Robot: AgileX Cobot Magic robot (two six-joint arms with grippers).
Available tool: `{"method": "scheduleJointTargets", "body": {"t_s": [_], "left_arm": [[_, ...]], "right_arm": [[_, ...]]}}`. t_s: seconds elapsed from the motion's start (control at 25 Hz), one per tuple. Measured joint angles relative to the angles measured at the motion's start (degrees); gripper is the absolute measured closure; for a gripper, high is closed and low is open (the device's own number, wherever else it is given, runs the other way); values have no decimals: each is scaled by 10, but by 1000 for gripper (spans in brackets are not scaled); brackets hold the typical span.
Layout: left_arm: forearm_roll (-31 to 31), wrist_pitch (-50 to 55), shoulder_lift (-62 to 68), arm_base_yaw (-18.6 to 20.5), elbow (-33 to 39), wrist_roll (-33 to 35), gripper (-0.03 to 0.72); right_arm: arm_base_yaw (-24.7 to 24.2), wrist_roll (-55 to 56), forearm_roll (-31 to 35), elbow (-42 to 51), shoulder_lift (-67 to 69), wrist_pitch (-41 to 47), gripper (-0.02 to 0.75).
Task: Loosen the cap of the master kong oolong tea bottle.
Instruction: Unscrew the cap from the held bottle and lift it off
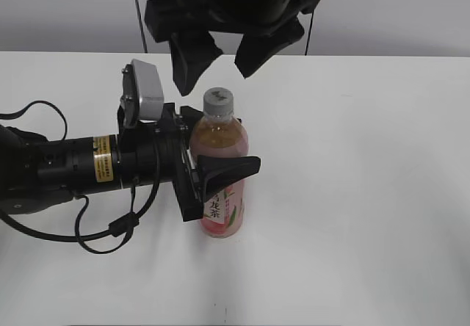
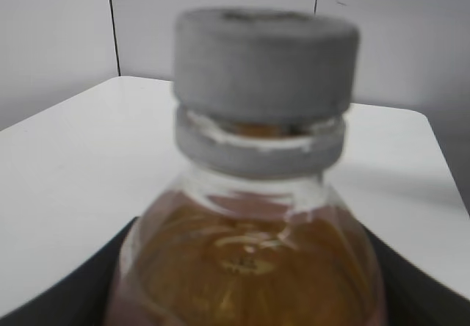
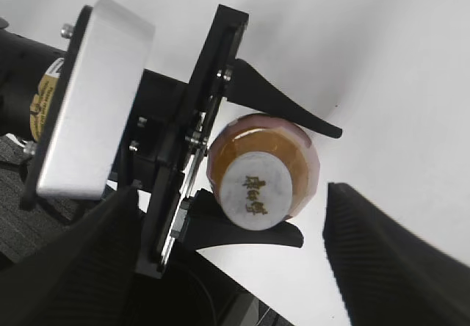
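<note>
Cap [image 2: 266, 62] (blurry) below spread right end effector [image 1: 228, 54]; left end effector [image 1: 220, 175] grips bottle [image 1: 220, 157].

Blurred cap [image 2: 266, 60] fills upper frame atop bottle [image 2: 250, 256] of amber tea; dark pincer fingers [image 2: 66, 289] flank bottle shoulders; white surface [image 2: 66, 164] behind.

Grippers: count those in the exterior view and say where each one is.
2. The left gripper clamps the bottle from the left; the right gripper hangs open above the cap, not touching it.
</note>
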Motion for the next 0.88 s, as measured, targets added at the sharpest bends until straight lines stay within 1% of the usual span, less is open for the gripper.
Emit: {"method": "scheduleJointTargets", "body": {"t_s": [0.12,0.52,0.64,0.8,0.84,0.88], "left_arm": [[0,0,0,0,0,-1,243],[0,0,0,0,0,-1,243],[0,0,0,0,0,-1,243],[0,0,0,0,0,-1,243],[0,0,0,0,0,-1,243],[0,0,0,0,0,-1,243]], "right_arm": [[0,8,0,0,6,0,160],[0,14,-1,0,40,0,270],[0,15,-2,0,40,1,329],[0,6,-12,0,40,3,440],[0,0,-13,0,40,3,459],[0,-8,-13,0,40,3,463]]}}
